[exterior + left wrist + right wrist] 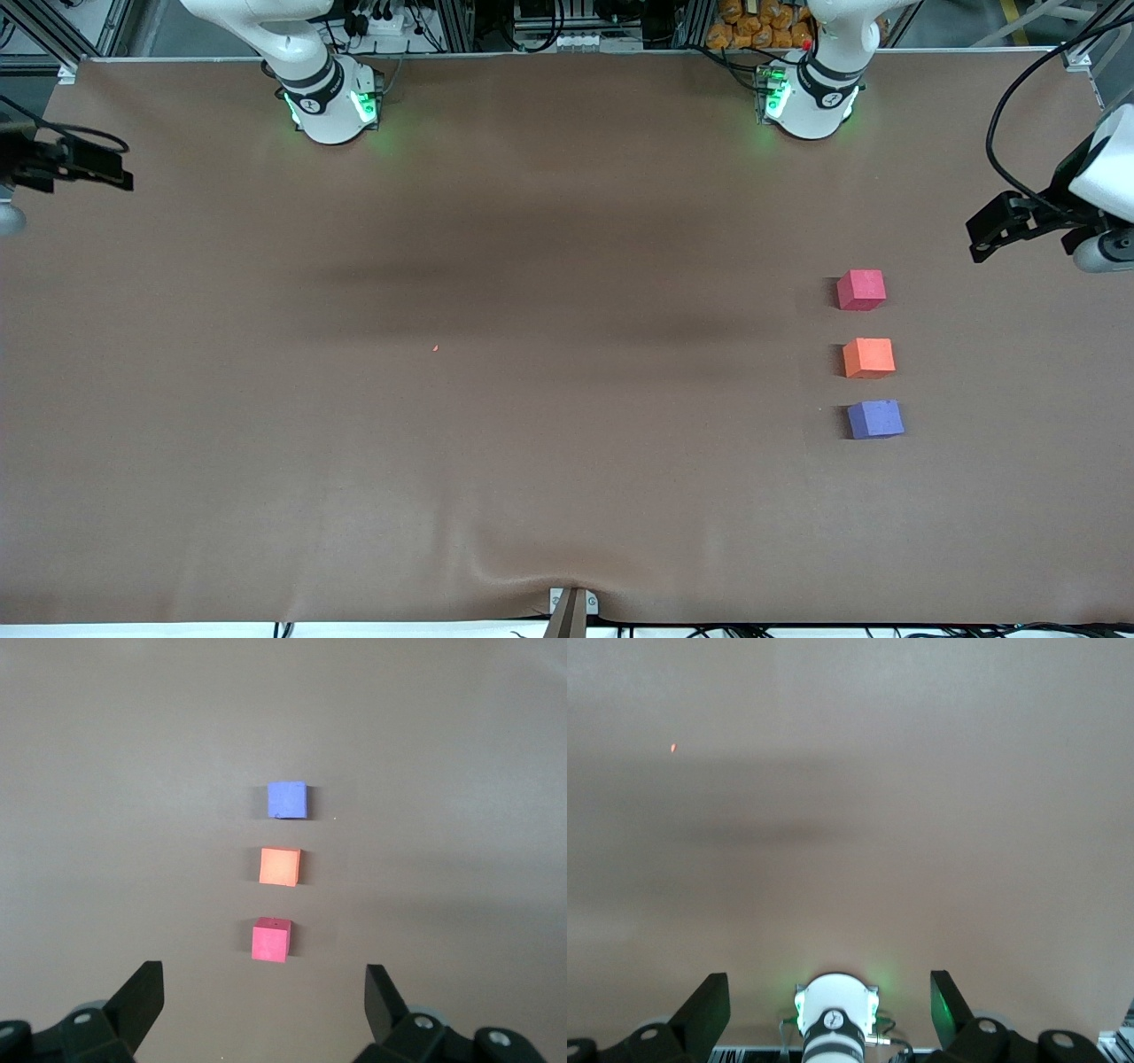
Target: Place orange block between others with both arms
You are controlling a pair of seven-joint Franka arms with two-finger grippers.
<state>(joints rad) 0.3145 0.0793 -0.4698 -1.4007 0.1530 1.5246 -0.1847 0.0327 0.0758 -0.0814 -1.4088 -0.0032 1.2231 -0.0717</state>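
Orange block (868, 358) already between others, away from table (532, 487) edge. Left gripper (264, 1001), right gripper (829, 1001) released, empty. Risk: needless regrasp knocking row askew.

Brown table (532, 266) with pinkish-red cube (861, 290), orange block (868, 358), purple-blue cube (875, 419).

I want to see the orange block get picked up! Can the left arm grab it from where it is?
Probably yes. The left gripper hangs open near the row of cubes at its end of the table, with nothing in between. But the orange block sits between the pinkish-red cube and the purple-blue cube, so its fingers must close on the block's free sides.
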